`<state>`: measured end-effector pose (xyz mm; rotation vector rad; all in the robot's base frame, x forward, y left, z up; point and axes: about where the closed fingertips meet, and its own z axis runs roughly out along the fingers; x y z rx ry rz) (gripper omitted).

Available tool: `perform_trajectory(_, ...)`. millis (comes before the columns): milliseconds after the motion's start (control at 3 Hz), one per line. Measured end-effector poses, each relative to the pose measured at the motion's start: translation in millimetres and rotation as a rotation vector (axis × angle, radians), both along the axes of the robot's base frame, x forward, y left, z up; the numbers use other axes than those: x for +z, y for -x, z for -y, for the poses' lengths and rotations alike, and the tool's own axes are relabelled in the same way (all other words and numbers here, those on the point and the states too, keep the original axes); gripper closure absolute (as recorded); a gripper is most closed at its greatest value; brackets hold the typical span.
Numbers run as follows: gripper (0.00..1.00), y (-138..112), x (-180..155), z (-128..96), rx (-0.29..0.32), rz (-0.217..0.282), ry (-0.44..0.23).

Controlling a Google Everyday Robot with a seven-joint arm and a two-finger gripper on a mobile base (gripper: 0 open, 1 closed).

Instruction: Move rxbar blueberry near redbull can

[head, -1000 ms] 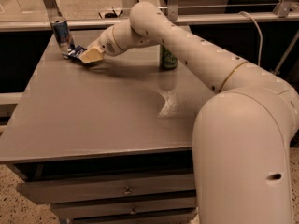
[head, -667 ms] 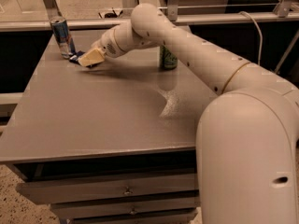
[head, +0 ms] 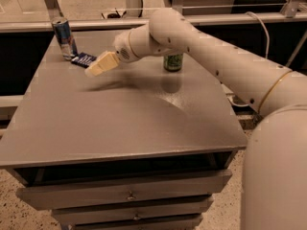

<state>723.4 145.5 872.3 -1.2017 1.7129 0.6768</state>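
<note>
The rxbar blueberry (head: 84, 59) is lying flat on the grey table (head: 120, 128), near the far left corner. It is being seen just beside the foot of the redbull can (head: 64, 38), on the can's right side. Whether the two are touching cannot be told. The redbull can is standing upright, with its silver top facing up.

The claw (head: 94, 69) is being held just above the table, a little to the right of the rxbar blueberry and in front of it. The claw is being pointed down and to the left. It is near the bar but is not touching it. Whether the claw is spread or pressed together cannot be told. A dark shadow is being cast on the table under it.

The white arm (head: 216, 56) is being stretched across the table from the right. A green can (head: 173, 62) is standing upright behind the arm, well apart from the redbull can. Its top is being hidden by the arm. Drawers (head: 129, 193) are being seen under the table top.
</note>
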Motion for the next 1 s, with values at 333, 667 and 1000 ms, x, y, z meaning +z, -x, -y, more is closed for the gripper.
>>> perform_trajectory(333,0.00,31,10,40,-0.026,0.028,-0.046)
perform_trajectory(667,0.00,64,17,73,-0.024,0.051,-0.114)
perform_trajectory(1000,0.00,71,28,108,-0.058,0.090,-0.133)
